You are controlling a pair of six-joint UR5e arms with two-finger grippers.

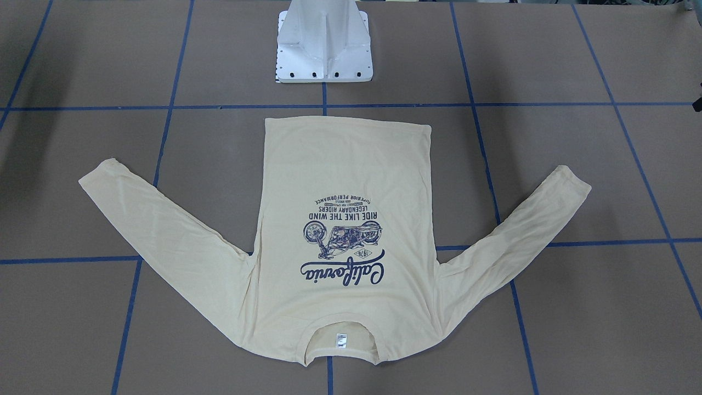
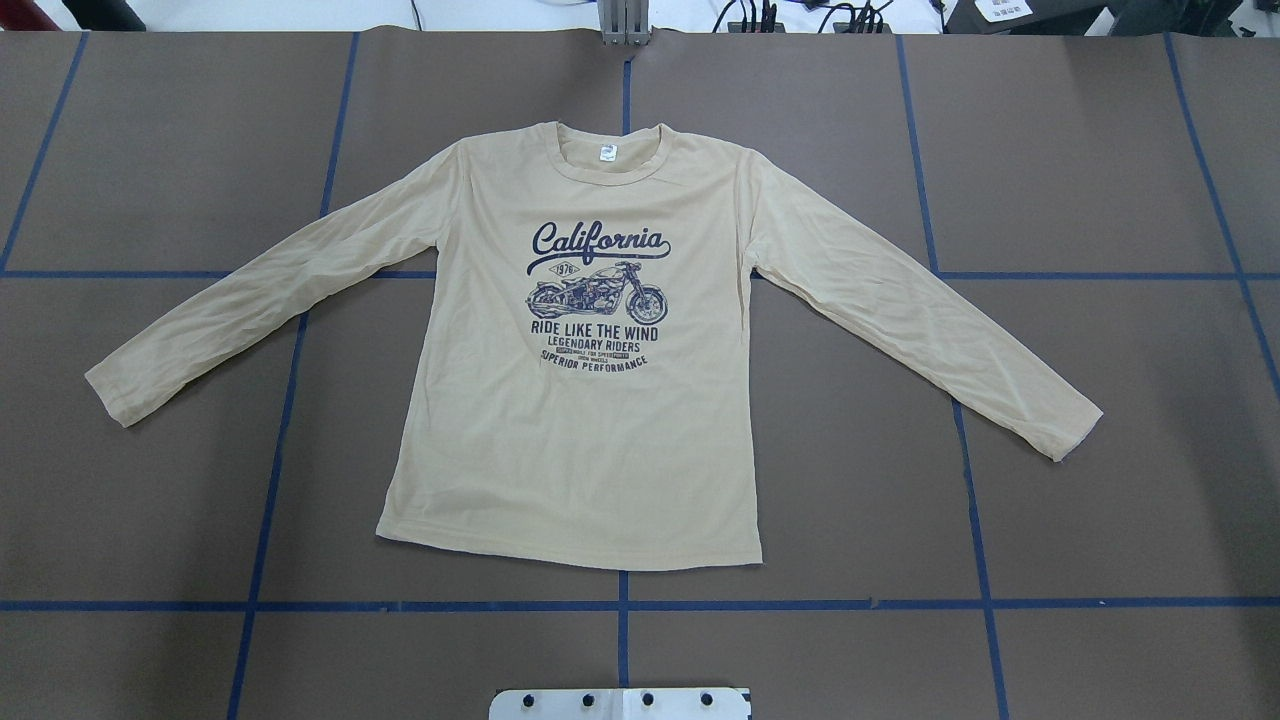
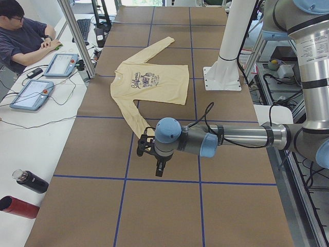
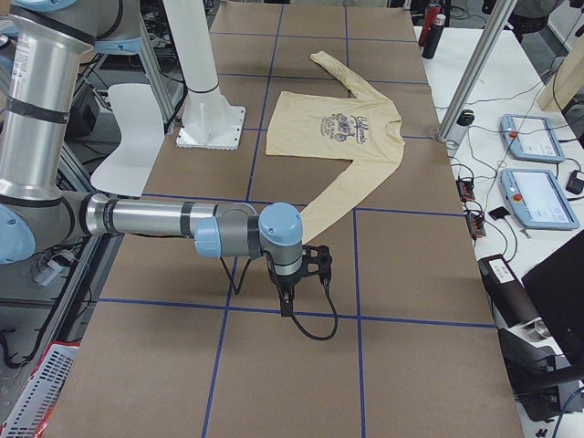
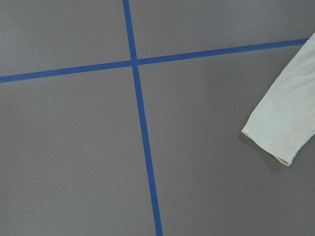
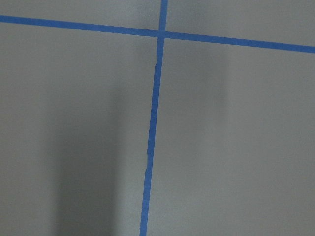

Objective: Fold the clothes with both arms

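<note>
Now: shirt flat and unfolded, both my claws out past its cuffs.
It lies print up on the table, collar far from my base and hem near, so its long axis runs near to far, and the sleeves slant out to left and right. My left claw hovers out beyond the left cuff, which shows at the right edge of that wrist's view, so the cloth lies to its right. My right claw hangs out beyond the right cuff, yet its wrist view shows only table and blue tape. I judge the left the nearer. Neither claw touches the shirt, and I cannot tell how far either is open.
</note>
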